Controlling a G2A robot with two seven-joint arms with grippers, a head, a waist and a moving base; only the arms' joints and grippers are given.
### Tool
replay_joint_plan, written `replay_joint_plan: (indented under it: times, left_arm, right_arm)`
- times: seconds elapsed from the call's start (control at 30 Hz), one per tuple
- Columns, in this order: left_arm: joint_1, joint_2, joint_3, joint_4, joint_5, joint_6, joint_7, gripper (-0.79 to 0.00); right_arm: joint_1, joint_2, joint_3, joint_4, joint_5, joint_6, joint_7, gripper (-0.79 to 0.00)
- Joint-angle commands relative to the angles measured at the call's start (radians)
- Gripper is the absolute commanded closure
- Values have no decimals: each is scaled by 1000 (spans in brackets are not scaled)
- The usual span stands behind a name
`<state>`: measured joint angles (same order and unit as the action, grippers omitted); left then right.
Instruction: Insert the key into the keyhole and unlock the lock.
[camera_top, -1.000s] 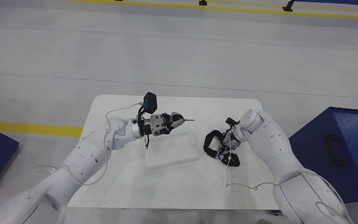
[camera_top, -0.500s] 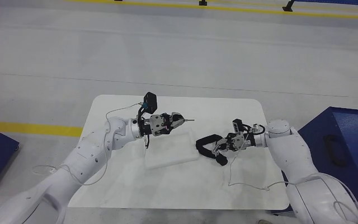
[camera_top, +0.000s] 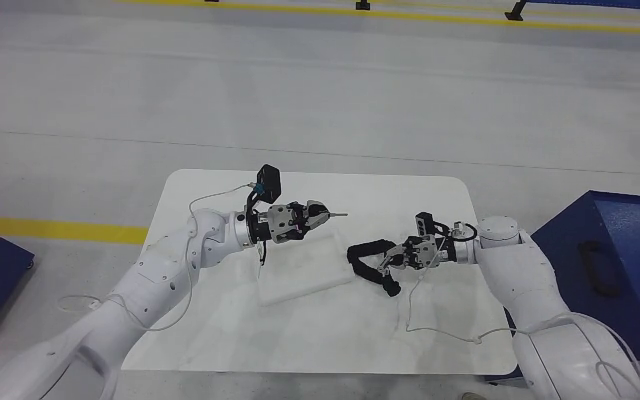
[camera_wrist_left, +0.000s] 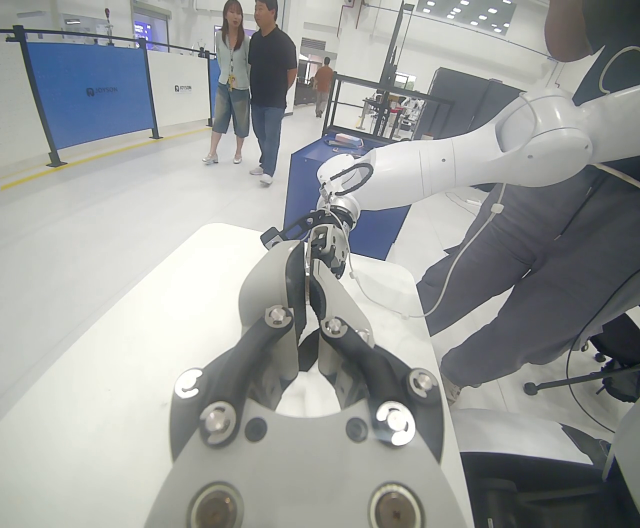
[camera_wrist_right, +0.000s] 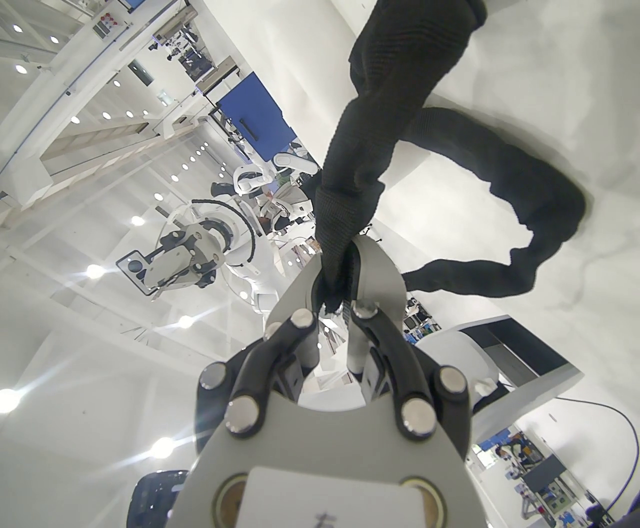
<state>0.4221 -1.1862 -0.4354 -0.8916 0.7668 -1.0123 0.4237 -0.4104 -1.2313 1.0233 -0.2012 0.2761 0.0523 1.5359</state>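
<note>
The key (camera_top: 338, 214) sits just right of the centre of the top view, a thin metal shaft sticking out of the left claw (camera_top: 322, 213) and pointing toward the right of the frame. That claw is closed on the key's head, and in the left wrist view its fingertips (camera_wrist_left: 280, 280) are pressed together. The lock (camera_top: 366, 262), a black sleeved loop, hangs a little below and to the right of the key, near it but apart from it. The right claw (camera_top: 396, 259) is clamped on one end of the loop. In the right wrist view its fingers (camera_wrist_right: 380, 270) pinch the black sleeve (camera_wrist_right: 360, 150). Whether the loop touches the worktop (camera_top: 200, 200) cannot be told. A white pad (camera_top: 300, 275) lies on the worktop below the key, just left of the lock.
</note>
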Motion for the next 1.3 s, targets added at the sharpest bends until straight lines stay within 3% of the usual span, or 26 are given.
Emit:
replay_joint_plan:
  times: [0.0, 0.23, 0.4, 0.6, 1.0, 1.13, 1.27]
  left_arm:
    - [0, 0, 0, 0, 0, 0, 0, 0]
    - [0, 0, 0, 0, 0, 0, 0, 0]
    - [0, 0, 0, 0, 0, 0, 0, 0]
    - [0, 0, 0, 0, 0, 0, 0, 0]
    - [0, 0, 0, 0, 0, 0, 0, 0]
    - [0, 0, 0, 0, 0, 0, 0, 0]
    - [0, 0, 0, 0, 0, 0, 0, 0]
  right_arm:
    - [0, 0, 0, 0, 1, 0, 0, 0]
    - [-7, 0, 3, -5, 6, 4, -13, 0]
    - [-27, 29, 61, -30, 118, 82, 0, 0]
    - [-77, 97, 129, -138, 305, 232, 0, 0]
    - [-245, 276, 32, -409, 862, 245, -13, 0]
    - [-219, 326, 28, -400, 807, 240, -13, 0]
    - [-219, 326, 28, -400, 807, 240, -13, 0]
